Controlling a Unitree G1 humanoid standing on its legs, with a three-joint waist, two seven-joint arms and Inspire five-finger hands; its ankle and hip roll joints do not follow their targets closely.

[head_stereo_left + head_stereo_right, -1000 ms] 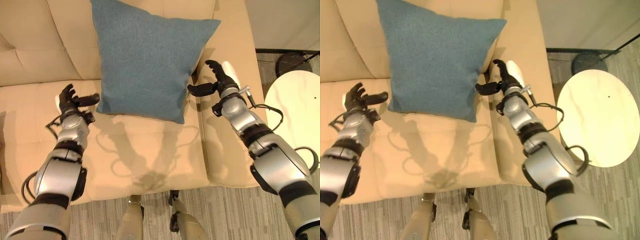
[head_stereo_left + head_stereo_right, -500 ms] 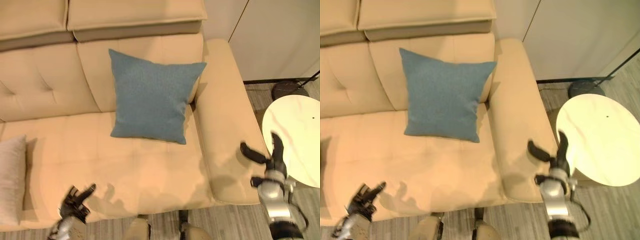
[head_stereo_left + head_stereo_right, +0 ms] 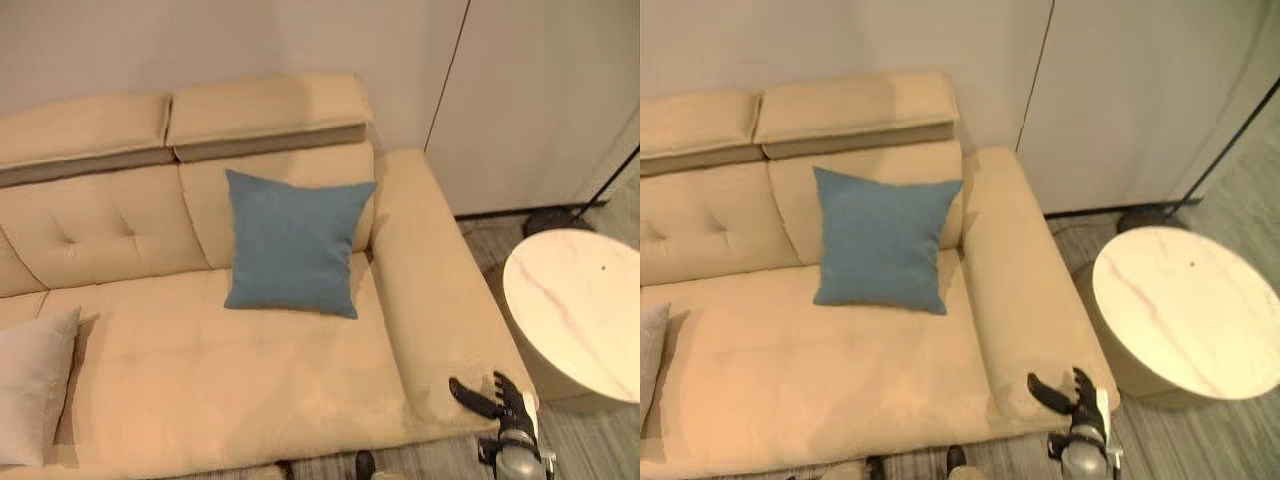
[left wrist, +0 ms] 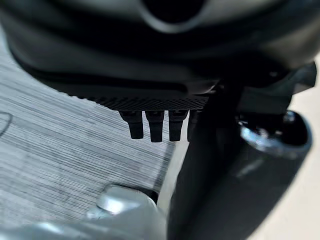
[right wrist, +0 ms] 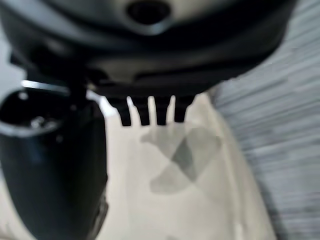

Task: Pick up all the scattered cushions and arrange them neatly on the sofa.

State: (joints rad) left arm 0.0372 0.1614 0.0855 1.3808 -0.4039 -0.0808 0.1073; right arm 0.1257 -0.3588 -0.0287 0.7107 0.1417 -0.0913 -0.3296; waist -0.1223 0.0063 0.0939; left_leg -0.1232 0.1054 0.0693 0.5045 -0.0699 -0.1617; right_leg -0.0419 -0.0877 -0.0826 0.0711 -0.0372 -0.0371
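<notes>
Leaning against the backrest of the beige sofa (image 3: pixel 250 390), a blue cushion (image 3: pixel 293 243) stands upright on the seat, just beside the sofa's right armrest (image 3: pixel 440 300). A second, pale grey cushion (image 3: pixel 32 398) rests on the seat at about 8 o'clock from the blue one, well apart from it, at the left edge of the left eye view. Neither cushion is touched by a hand.

At about 5 o'clock from the blue cushion, the right hand (image 3: pixel 500 405) hovers by the front end of the armrest with its thumb and fingers spread wide, holding nothing. In the right wrist view its fingers (image 5: pixel 150 111) point out straight over the pale sofa fabric, beside a strip of striped grey floor (image 5: pixel 290 100).

In the left wrist view the left hand (image 4: pixel 165 95) shows its fingers (image 4: pixel 155 125) hanging straight and relaxed, empty, above the same striped floor.

A round white side table (image 3: pixel 1185 305) stands on the floor at 3 o'clock from the armrest, near it but apart. Behind the sofa runs a plain pale wall (image 3: pixel 250 40).
</notes>
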